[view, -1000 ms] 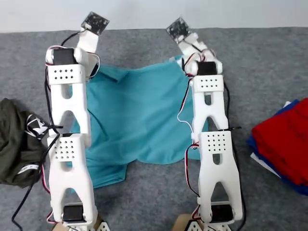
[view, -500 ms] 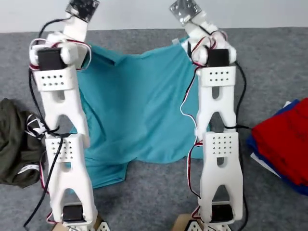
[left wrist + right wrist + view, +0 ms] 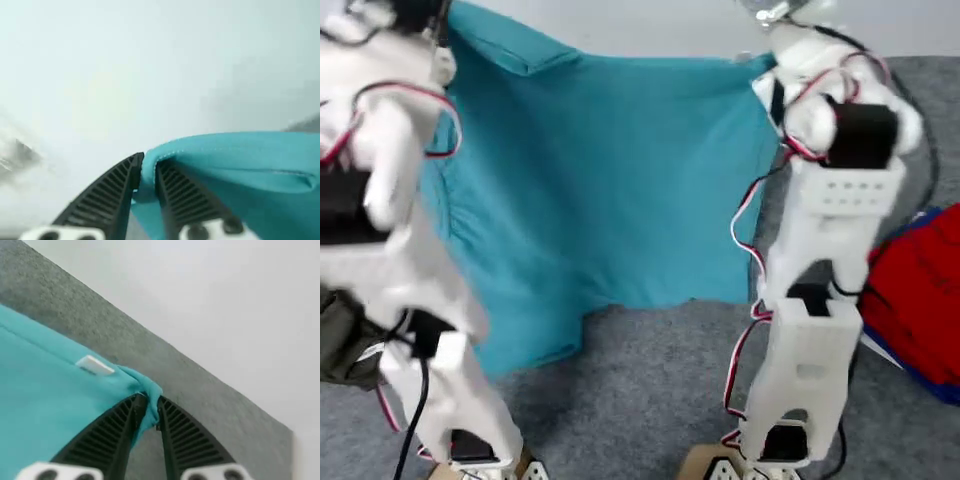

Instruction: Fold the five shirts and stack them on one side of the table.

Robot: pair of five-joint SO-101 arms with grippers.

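Up at the far edge of the tabletop (image 3: pixel 660 400), you've got the teal shirt (image 3: pixel 610 170) stretched out between your two arms, so it hangs like a sheet. Your left end effector (image 3: pixel 148 162) is pressed together on one top corner, with a bunched fold of teal fabric pinched between the ribbed black fingers (image 3: pixel 112 187). Your right end effector (image 3: pixel 148 402) is doing the same on the other corner, clamped on a little nub of hem just beside the small white tag (image 3: pixel 95 366).

From the high view, the left arm (image 3: pixel 390 250) sits along the shirt's left edge and the right arm (image 3: pixel 825 240) along its right edge. The shirt's lower edge drops down over the grey surface, and one bottom corner hangs lower on the left arm's side. I can't tell whether it actually touches.

Off to your right there's a red shirt (image 3: pixel 920 290) stacked on a blue one (image 3: pixel 918 368). A dark olive shirt (image 3: pixel 340 335) is crumpled behind the left arm.
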